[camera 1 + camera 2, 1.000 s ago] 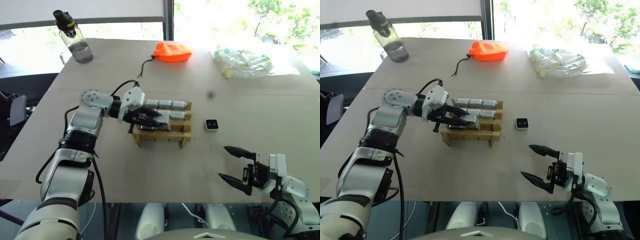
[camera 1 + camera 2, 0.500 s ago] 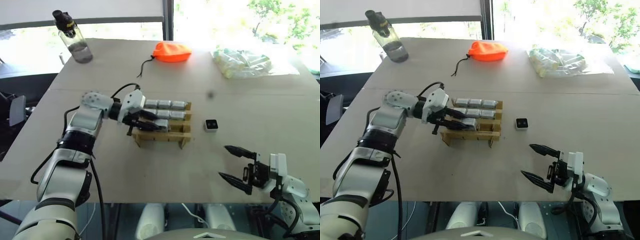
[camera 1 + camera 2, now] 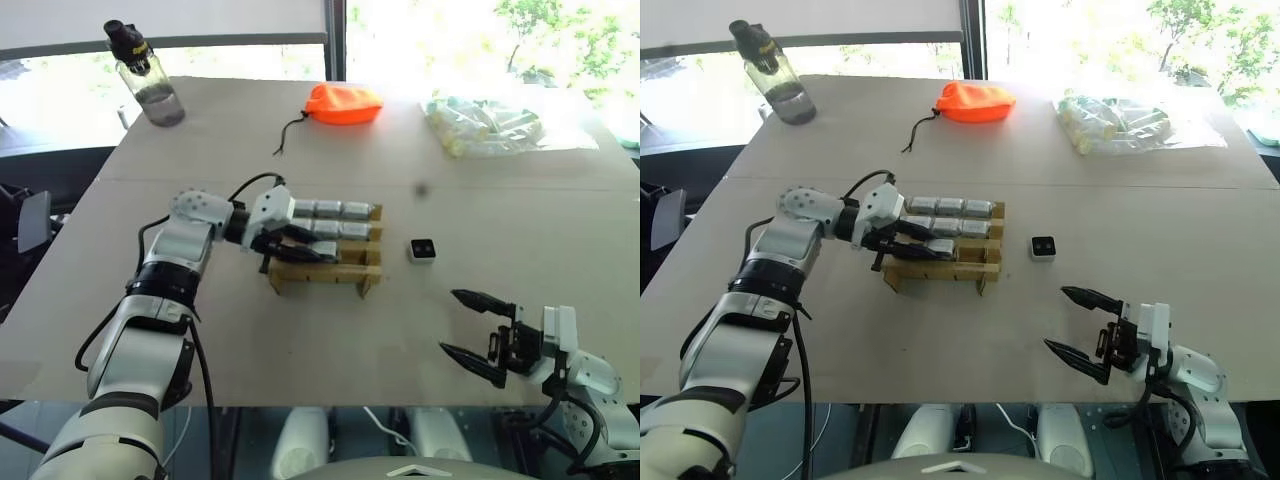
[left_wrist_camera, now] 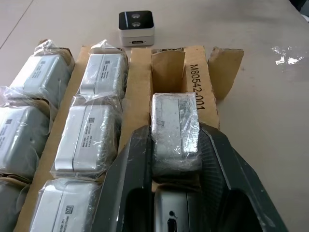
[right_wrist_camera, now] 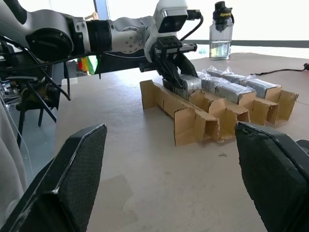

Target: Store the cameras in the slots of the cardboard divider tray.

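The left gripper (image 4: 175, 159) is clamped on a plastic-wrapped camera (image 4: 175, 129), its two black fingers (image 4: 129, 174) pressed against the camera's sides, and it holds it low over the cardboard divider tray (image 3: 325, 270), at the tray's third row counted from the far side. In the left wrist view the wrapped camera sits in line with that row's cardboard slots, with bare cardboard just beyond it. The two far rows of the tray are filled with other wrapped cameras (image 4: 99, 77), lying side by side. The nearest row of the tray shows bare cardboard dividers.

One unwrapped camera (image 3: 424, 250) lies on the table (image 3: 300, 340) just beside the tray's right end, its black face up.

The right gripper (image 3: 480, 328) hovers near the table's front edge, well apart from the tray and to its right, with its fingers spread wide and nothing between them.

Beyond the tray lie an orange pouch (image 3: 343, 102), a clear bag (image 3: 485, 125) and a water bottle (image 3: 146, 75).
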Robot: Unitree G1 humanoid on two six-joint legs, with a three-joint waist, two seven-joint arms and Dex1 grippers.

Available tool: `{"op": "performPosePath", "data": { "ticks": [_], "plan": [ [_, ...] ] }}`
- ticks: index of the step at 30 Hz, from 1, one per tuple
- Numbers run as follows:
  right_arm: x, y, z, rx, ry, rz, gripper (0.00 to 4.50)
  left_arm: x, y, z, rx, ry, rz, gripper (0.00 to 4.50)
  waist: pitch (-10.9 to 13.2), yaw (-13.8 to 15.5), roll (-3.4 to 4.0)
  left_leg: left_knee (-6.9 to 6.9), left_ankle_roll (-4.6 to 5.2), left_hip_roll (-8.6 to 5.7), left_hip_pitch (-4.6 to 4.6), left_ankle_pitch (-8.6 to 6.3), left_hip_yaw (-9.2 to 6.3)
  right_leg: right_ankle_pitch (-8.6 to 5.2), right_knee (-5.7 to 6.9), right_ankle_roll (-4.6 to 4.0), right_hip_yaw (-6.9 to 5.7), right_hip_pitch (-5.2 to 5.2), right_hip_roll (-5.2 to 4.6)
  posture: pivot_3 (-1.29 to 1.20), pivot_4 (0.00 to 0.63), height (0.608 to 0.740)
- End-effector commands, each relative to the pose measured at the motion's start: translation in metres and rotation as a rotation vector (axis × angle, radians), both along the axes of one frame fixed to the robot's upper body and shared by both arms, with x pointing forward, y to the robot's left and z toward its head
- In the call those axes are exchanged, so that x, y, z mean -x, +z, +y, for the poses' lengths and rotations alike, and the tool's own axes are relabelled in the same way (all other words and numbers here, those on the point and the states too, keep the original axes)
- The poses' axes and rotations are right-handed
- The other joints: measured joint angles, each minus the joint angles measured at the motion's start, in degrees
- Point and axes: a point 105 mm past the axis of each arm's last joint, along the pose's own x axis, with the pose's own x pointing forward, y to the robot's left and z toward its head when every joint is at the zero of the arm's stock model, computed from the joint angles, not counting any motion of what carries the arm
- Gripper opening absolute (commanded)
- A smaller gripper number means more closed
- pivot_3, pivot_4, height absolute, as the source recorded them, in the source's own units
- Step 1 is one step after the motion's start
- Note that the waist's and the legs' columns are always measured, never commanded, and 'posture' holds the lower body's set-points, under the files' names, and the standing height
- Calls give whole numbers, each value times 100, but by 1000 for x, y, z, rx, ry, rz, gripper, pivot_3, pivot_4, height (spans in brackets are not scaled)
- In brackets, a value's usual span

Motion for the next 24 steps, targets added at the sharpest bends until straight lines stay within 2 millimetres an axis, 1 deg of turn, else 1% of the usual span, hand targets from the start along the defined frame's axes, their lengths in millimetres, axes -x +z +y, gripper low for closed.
{"op": "performPosePath", "data": {
  "ticks": [1,3,4,5,7,10,12,16,18,20,24],
  "plan": [
    [2,8,-1,-13,-2,-37,4195,-2,6,3,-9,2,8,749,0,-1,0,0,0,0,0,0,0,0,0,0,0,0,0,0,150,726],
    [3,8,-1,-14,0,-36,4195,-4,10,1,7,18,9,1804,0,-2,0,0,0,1,1,0,0,0,1,0,0,0,0,0,150,726],
    [3,8,0,-14,0,-35,4195,-5,12,0,16,24,15,1928,0,0,0,0,0,0,1,0,0,0,1,0,0,0,0,0,150,726],
    [3,8,-1,-14,0,-35,4195,-6,13,0,14,20,0,2306,0,5,0,0,0,1,1,0,0,0,1,0,0,0,0,0,150,726],
    [4,7,-1,-13,1,-33,4195,-8,14,0,9,25,-48,3238,0,8,0,1,0,0,-1,0,-3,0,0,0,-3,0,-1,0,150,726],
    [3,7,-1,-9,-5,-28,4195,-3,14,3,7,6,-34,4454,0,15,0,2,0,0,-2,0,-6,0,0,0,-5,2,-2,0,150,726],
    [-1,3,-2,14,-25,-10,4195,1,25,2,46,-4,-45,4454,0,9,0,3,0,0,-1,0,-6,0,1,0,-5,2,-2,0,150,726],
    [-15,-1,5,64,-134,0,4195,16,47,1,108,-34,-71,4454,0,-2,1,1,0,5,-4,0,-7,0,0,0,-2,-1,-2,0,150,726],
    [-34,0,11,88,-261,13,4195,27,60,0,145,-39,-77,4454,0,-14,1,1,-1,4,-2,0,-6,0,1,-1,-2,-1,-2,0,150,726],
    [-50,2,14,91,-378,34,4195,37,66,1,149,-33,-89,4454,-1,-23,3,1,-1,8,-1,1,-3,0,5,-1,3,-3,-2,0,150,726],
    [-69,8,21,78,-543,70,4195,51,71,6,144,15,-99,4454,-1,-4,4,0,-3,8,0,1,-4,-1,9,-2,7,-4,-3,0,150,726]
  ]
}}
